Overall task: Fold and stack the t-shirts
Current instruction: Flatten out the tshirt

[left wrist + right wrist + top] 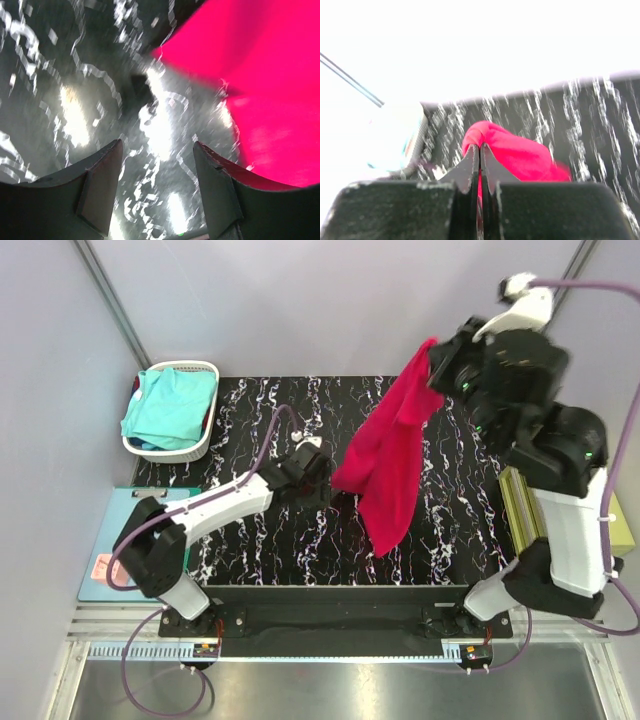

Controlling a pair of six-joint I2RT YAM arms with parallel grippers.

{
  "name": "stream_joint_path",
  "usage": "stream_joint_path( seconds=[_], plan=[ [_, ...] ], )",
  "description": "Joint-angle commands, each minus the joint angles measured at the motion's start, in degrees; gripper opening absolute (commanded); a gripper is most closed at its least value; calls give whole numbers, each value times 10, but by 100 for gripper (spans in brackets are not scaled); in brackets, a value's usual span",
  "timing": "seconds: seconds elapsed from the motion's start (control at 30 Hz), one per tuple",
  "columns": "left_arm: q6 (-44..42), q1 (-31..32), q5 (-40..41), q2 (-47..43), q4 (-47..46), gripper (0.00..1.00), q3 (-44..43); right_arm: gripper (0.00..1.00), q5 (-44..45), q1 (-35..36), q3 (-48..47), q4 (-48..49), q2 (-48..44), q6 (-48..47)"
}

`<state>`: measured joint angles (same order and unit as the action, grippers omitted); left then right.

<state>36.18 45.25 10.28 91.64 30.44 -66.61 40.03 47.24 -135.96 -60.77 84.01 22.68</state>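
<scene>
While the right gripper (434,364) pinches the red shirt (385,455) aloft over the table (250,560), the left gripper (326,482) gapes beside its low edge; that thin pinch could slip, dropping it crumpled.

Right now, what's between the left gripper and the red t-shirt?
Only bare black marbled tabletop, as the left wrist view shows; the left gripper is open beside the crimson-red t-shirt.
</scene>
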Motion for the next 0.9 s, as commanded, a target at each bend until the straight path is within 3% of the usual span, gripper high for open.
stream_joint_path(
  seconds=[0.0,0.27,0.87],
  plan=[
    [25,11,11,-69,-15,63,45,0,20,2,-188,49,66,-141],
    [26,24,28,-112,-7,63,65,0,-18,2,-197,162,26,-173],
    [35,113,14,-34,-23,65,-68,0,0,2,-182,116,26,-171]
  ],
)
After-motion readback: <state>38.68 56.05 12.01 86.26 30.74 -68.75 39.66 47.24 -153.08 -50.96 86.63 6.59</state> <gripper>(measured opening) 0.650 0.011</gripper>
